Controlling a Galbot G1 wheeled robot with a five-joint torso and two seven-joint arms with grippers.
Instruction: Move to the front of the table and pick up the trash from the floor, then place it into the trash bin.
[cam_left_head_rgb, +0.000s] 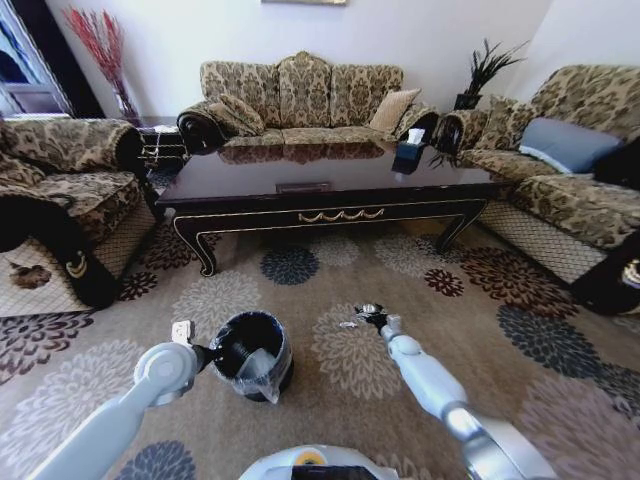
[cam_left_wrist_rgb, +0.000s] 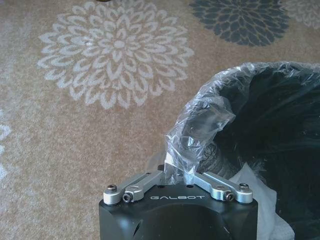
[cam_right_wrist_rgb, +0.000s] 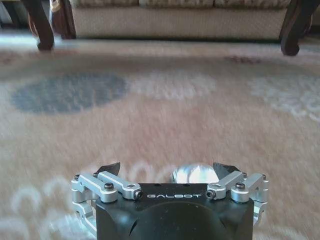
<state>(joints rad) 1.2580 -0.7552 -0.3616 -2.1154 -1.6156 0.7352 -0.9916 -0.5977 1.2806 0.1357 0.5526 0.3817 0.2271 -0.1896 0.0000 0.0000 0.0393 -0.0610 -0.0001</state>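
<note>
Underfoot, the floor (cam_left_head_rgb: 330, 275) is beige carpet with round flower medallions, sofas ringing the dark table (cam_left_head_rgb: 320, 185). Before the table's front rail, a shiny silver crumpled ball (cam_right_wrist_rgb: 196, 174) lies on the carpet between the spread fingers of the right gripper (cam_left_head_rgb: 370, 317), not yet gripped. Beside it, the left gripper (cam_left_wrist_rgb: 177, 172) pinches the clear liner at the rim of the black trash bin (cam_left_head_rgb: 252, 352). A tissue box (cam_left_head_rgb: 410, 152) sits near the table's far right corner.

One table (cam_left_head_rgb: 330, 185), one trash bin (cam_left_head_rgb: 252, 352), one silver ball (cam_right_wrist_rgb: 196, 174), three sofas.
</note>
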